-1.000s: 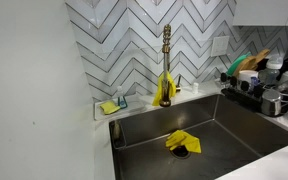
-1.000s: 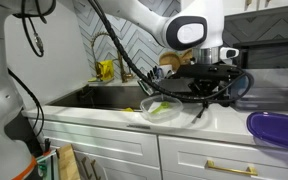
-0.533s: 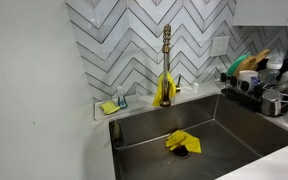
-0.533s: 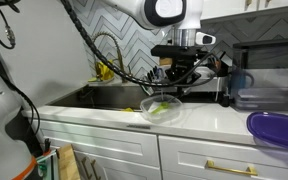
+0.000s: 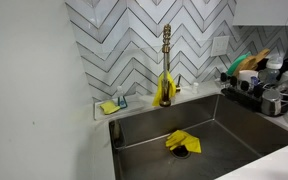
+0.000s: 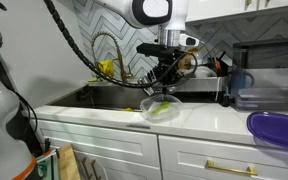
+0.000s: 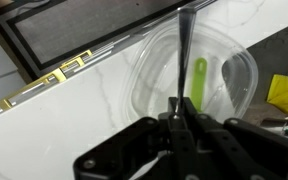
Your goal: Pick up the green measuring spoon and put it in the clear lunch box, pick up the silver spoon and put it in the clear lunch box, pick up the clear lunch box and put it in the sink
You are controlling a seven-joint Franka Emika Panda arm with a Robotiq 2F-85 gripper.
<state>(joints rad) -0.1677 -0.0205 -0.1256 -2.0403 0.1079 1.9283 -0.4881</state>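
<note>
The clear lunch box point(image 7: 240, 70) sits on the white counter beside the sink point(image 6: 96, 97), with the green measuring spoon point(image 7: 200, 84) lying inside it. My gripper point(image 7: 183, 108) is shut on the silver spoon point(image 7: 186, 45), whose thin shaft points away from the jaws over the box. In an exterior view the gripper point(image 6: 164, 88) hangs just above the lunch box point(image 6: 161, 108), a green streak point(image 6: 165, 110) showing through its wall. The sink basin point(image 5: 234, 125) also shows in an exterior view.
A yellow cloth point(image 5: 181, 142) lies by the sink drain. A gold faucet point(image 5: 166, 60) stands behind the basin and a black dish rack point(image 5: 256, 92) is to its side. A purple lid point(image 6: 278, 128) rests on the counter. The counter edge runs close to the box.
The arm has swung sideways along the counter with the silver spoon and now hangs directly over the lunch box. The jaws stayed shut. The box has not moved.
</note>
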